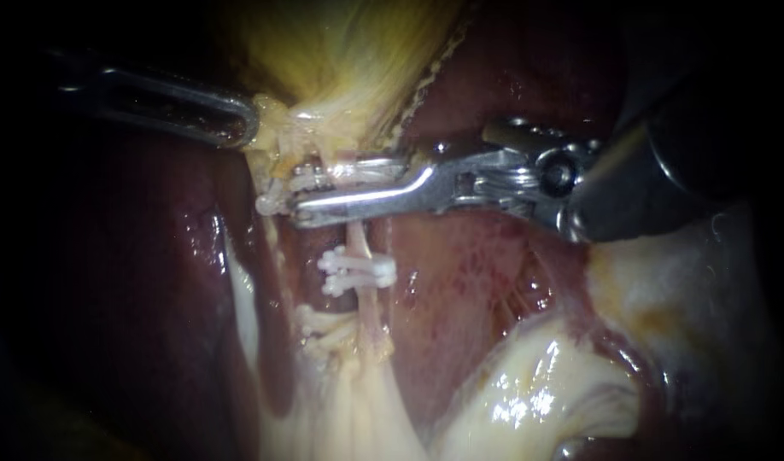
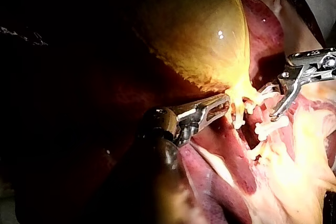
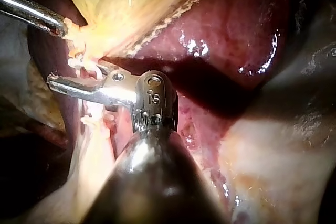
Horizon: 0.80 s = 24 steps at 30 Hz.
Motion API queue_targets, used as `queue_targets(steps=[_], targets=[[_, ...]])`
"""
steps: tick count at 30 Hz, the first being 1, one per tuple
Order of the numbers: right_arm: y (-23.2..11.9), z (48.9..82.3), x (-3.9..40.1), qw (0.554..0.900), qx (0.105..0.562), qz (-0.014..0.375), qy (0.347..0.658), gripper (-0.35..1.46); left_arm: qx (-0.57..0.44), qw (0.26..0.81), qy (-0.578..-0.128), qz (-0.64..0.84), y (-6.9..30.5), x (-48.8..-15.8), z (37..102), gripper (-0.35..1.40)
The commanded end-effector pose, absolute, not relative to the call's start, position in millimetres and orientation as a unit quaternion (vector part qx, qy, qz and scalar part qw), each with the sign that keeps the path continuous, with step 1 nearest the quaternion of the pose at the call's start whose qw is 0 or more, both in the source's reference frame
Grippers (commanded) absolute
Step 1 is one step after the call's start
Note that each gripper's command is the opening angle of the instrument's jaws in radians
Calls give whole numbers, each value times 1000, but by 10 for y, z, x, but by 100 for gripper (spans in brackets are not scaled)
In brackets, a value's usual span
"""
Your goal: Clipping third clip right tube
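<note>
- Endoscope: the right instrument (image 1: 302, 203) has its jaws parted around the tube. It sits across the right tube (image 1: 359, 239), just above a lower clip (image 1: 358, 271). The left instrument (image 1: 242, 126) pinches the gallbladder (image 1: 349, 60) at its neck.
- Left wrist: its jaws are clamped on pale tissue at the yellow gallbladder's narrow end, with the right instrument just beside.
- Right wrist: jaws parted, the tube crossing between them, liver (image 3: 220, 19) beyond.

Your silver right instrument (image 1: 296, 195) covers the thin pale tube (image 1: 360, 248) where they cross. Your dark left instrument (image 1: 242, 119): shaft lost in shadow, tip hidden in yellow gallbladder (image 1: 349, 51).
</note>
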<state>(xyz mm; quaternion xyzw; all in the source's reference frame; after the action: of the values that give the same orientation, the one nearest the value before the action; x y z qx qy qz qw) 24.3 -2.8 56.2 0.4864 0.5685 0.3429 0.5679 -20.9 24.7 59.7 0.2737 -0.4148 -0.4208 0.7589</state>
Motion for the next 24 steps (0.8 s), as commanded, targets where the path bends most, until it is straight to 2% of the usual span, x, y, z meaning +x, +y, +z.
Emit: queue_targets(steps=[1,3,4,8,10,24], targets=[[-27,562,242,567,489,345,566,34,274,759,-415,-421,247,-209,597,-35],[-28,562,241,564,494,350,562,23,274,759,-415,-421,247,-209,597,-35],[-28,562,239,562,498,353,559,8,274,759,-415,-421,247,-209,597,-35],[-28,561,237,557,507,360,551,-16,274,759,-415,-421,247,-210,597,-35],[-28,561,236,553,513,367,545,-34,274,759,-415,-421,247,-210,597,-35],[-29,563,233,558,513,369,537,-35,273,759,-415,-421,247,-210,597,-35]])
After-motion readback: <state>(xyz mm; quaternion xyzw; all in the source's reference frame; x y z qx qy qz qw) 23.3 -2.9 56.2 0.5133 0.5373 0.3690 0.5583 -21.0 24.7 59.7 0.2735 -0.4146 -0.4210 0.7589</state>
